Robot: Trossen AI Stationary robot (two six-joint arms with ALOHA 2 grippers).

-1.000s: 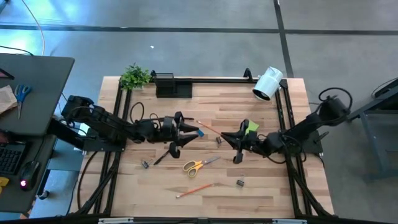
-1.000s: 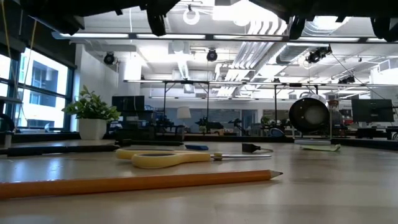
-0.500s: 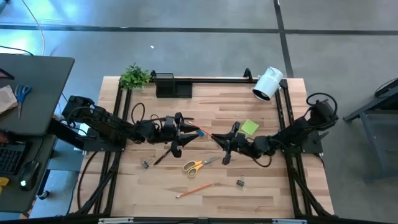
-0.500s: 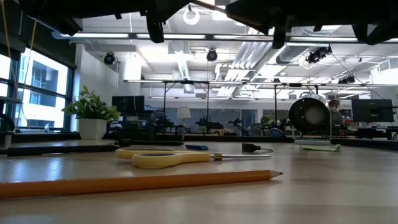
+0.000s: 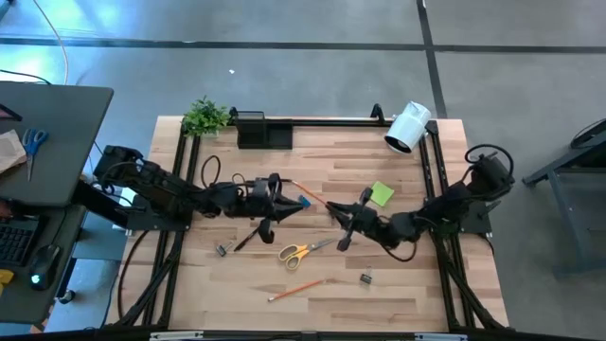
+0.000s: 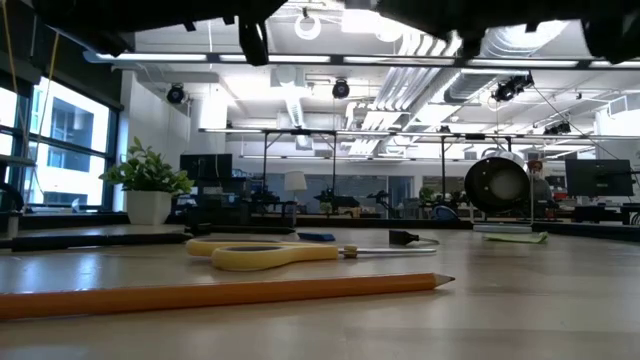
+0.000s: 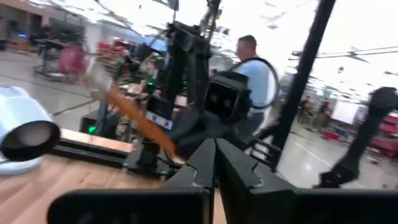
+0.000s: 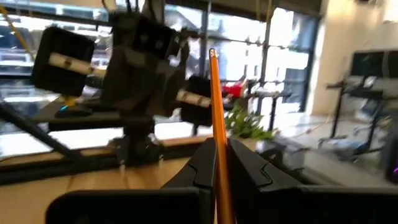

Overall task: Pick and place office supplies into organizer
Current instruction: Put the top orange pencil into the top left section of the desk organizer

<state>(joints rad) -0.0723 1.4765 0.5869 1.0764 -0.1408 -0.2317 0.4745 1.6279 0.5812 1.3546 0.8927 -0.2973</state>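
Here the right gripper (image 5: 339, 214) holds an orange pencil (image 5: 311, 195) — its jaws are closed on the shaft, as the right wrist view shows, with the pencil (image 8: 217, 124) running straight out between the fingers (image 8: 202, 167) and well past their tips. From above, the pencil's long axis slants across the table (image 5: 398, 284), its free end pointing up and toward the left arm, its gripped end down by the right jaws. The left gripper (image 5: 284, 201) faces it from the other side, close to the pencil's free end; its jaws look drawn together in its own wrist view, with the orange shaft (image 7: 134, 115) crossing just beyond the fingertips (image 7: 205, 163), not between them. Whether they hold anything small cannot be told.

The organizer (image 5: 262, 131) sits at the far edge of the table, beside the plant (image 5: 205, 116) and nearer the left arm than the right. So the pencil already points roughly that way — the likely need is to carry it along its own axis, up and leftward, then tip it so one end drops into the cup section.

Other supplies lie loose: yellow scissors (image 5: 301, 250) just below the pencil, a second pencil (image 5: 295, 289) near the front edge, the green pad (image 5: 381, 194) beside the right arm, a clip (image 5: 365, 278) and another clip (image 5: 223, 249) apart from each other. The white cylinder (image 5: 408, 127) lies in the far right corner.
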